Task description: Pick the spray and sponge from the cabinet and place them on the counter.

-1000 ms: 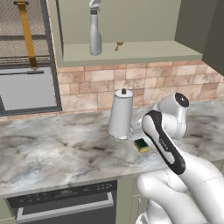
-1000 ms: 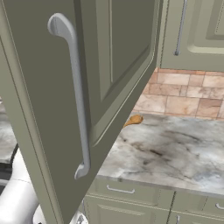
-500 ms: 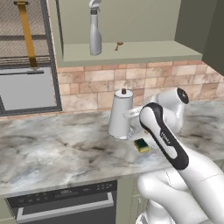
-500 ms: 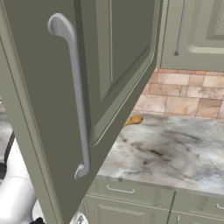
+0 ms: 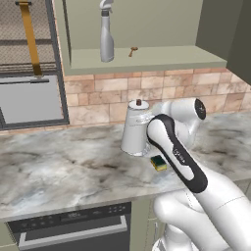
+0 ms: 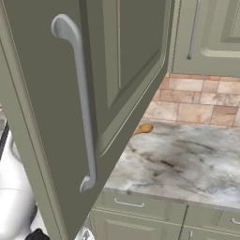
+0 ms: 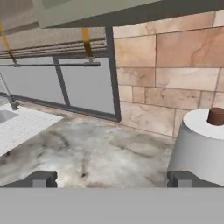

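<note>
The slim pale spray (image 5: 107,34) stands upright on the shelf of the open olive-green cabinet (image 5: 147,61), left of its middle. The yellow sponge (image 5: 158,163) with its dark green top lies on the marble counter (image 5: 63,166), just in front of the white paper-towel roll (image 5: 135,128) and beside my forearm. In the hand view my gripper (image 7: 113,179) is open with nothing between its fingertips (image 7: 43,178). It hovers low over the counter (image 7: 100,153), with the roll (image 7: 201,148) close on the right.
The cabinet door (image 6: 126,56) with its long bar handle (image 6: 77,103) swings out close to the right base camera. A wooden spoon (image 6: 143,129) lies on the counter (image 6: 187,159). A wire-mesh unit (image 5: 29,63) with an orange strap stands at the left. A small brown object (image 5: 132,50) sits on the shelf.
My arm's dark-striped forearm has swung a little left and up. The spray and the sponge have stayed where they were, and the gripper has stayed open.
</note>
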Robot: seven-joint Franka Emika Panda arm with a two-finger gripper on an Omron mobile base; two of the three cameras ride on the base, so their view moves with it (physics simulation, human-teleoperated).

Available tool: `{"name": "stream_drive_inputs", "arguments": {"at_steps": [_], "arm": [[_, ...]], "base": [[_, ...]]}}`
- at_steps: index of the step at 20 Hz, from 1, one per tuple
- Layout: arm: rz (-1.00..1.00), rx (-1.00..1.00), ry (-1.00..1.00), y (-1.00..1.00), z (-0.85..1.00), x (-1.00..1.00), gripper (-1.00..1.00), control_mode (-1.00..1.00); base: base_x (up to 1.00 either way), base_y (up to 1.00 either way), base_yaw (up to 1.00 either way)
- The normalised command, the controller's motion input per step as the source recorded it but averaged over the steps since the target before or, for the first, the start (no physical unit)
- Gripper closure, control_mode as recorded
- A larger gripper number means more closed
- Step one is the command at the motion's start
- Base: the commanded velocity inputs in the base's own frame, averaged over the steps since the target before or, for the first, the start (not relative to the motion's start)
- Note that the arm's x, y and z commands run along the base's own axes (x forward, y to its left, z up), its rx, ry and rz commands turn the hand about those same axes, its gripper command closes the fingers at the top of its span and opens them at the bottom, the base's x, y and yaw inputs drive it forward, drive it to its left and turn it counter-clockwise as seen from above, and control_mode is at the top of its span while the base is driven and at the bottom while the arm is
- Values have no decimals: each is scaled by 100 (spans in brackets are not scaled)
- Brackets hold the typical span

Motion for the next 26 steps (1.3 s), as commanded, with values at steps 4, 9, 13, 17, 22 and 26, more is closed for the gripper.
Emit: {"name": "stream_drive_inputs", "arguments": {"at_steps": [4, 9, 13, 17, 22, 26], "arm": [[0, 0, -21, 25, 42, 0, -100, -100], [0, 0, -18, 10, 44, 3, -100, -100], [0, 1, -20, 0, 54, 5, -100, -100], [0, 1, -22, 0, 61, 0, -100, -100], [0, 1, -22, 2, 50, 11, -100, -100], [0, 0, -23, 0, 46, 8, -100, -100]], "base": [[0, 0, 0], [0, 0, 0], [0, 0, 0], [0, 0, 0], [0, 0, 0], [0, 0, 0]]}}
